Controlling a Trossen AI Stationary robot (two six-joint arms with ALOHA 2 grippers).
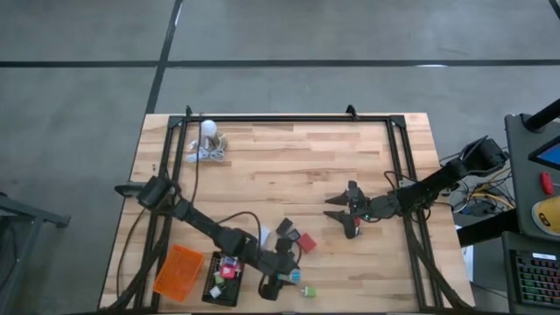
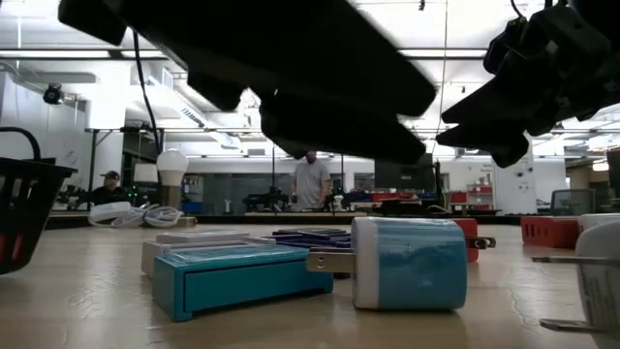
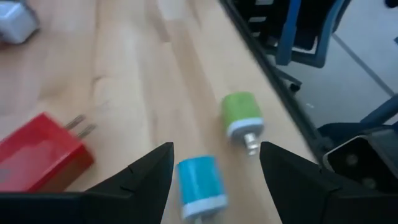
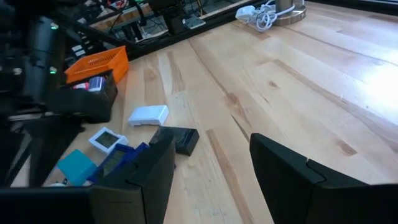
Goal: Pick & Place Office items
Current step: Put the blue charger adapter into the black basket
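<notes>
Hovering at the lower middle of the high view, the left gripper [image 1: 282, 282] hangs over the table [image 1: 289, 157] with its jaws open and empty; its wrist view shows the teal plug [image 3: 200, 183] right between the fingers, the green plug [image 3: 242, 118] just beyond and the red plug [image 3: 40, 152] off to the side. The step in hand looks like reaching for the teal plug; the next move calls for a straight descent and a close on its body, clear of the green one. The right gripper [image 1: 347, 210] waits at right of centre, jaws parted, holding nothing. The high view shows the orange tray [image 1: 178, 271] and black tray [image 1: 223, 278] at lower left, a few items already in the black one. The low view adds a teal box [image 2: 242, 276] beside the plug, and people far behind.
</notes>
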